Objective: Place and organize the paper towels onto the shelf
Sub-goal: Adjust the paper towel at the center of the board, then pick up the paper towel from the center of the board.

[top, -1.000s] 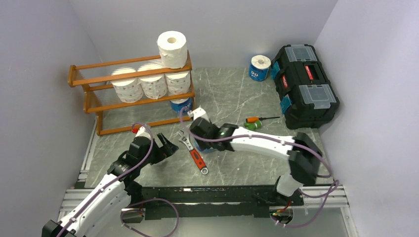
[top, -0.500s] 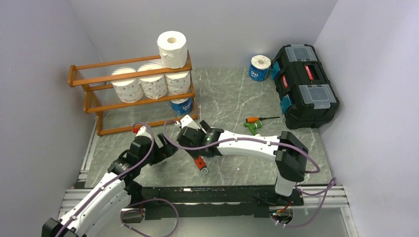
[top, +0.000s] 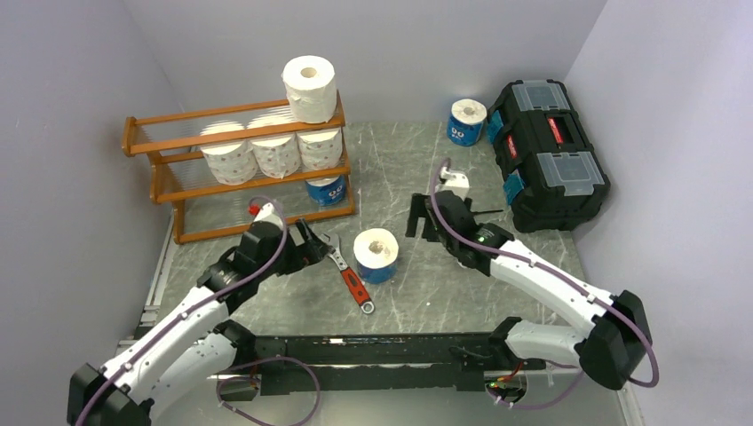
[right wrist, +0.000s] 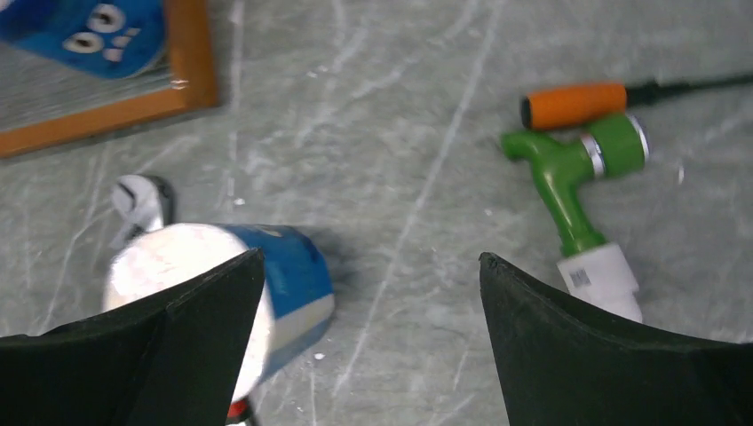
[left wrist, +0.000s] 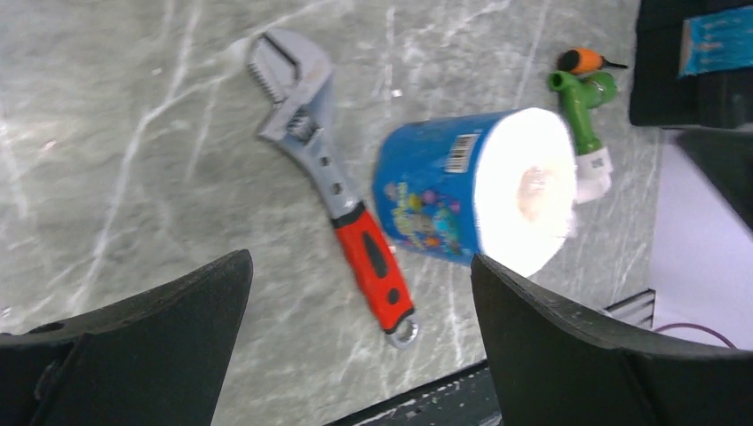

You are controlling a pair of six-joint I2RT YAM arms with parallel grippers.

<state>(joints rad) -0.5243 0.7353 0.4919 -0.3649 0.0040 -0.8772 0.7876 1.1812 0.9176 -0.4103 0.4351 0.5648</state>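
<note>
The left gripper (left wrist: 360, 257) is hanging with its jaws spread wide and nothing between them, low over the table (top: 417, 177). It is aiming across the red-handled wrench (left wrist: 328, 186) at a blue-wrapped roll (left wrist: 471, 200). The right gripper (right wrist: 370, 256) is also gaping wide and empty, on the roll's other side and apart from it. The roll is therefore sitting free between the two arms, near the middle of the table and just beside the wrench.

That spot looks chosen for reach. The shelf (top: 169, 191) is standing at the far left, on the left arm's side, so a roll parked centrally is probably waiting for that arm. The wide jaws suit the roll's fat body.

In the top view the roll is standing on one flat end. Its long axis is running upright and its hollow core is facing the ceiling, so the blue side wall is offering itself to a sideways pinch.

On the shelf, three printed rolls (top: 257, 149) are lining the middle tier, also on end. A white roll (top: 310, 87) is perching on the top rail at the right end, and a blue one (top: 326, 189) is tucked low on the bottom tier. Another blue roll (top: 467, 122) is waiting at the back beside the black toolbox (top: 549, 151). A green nozzle (right wrist: 568, 177) and an orange-handled screwdriver (right wrist: 573, 105) are lying under the right arm.
</note>
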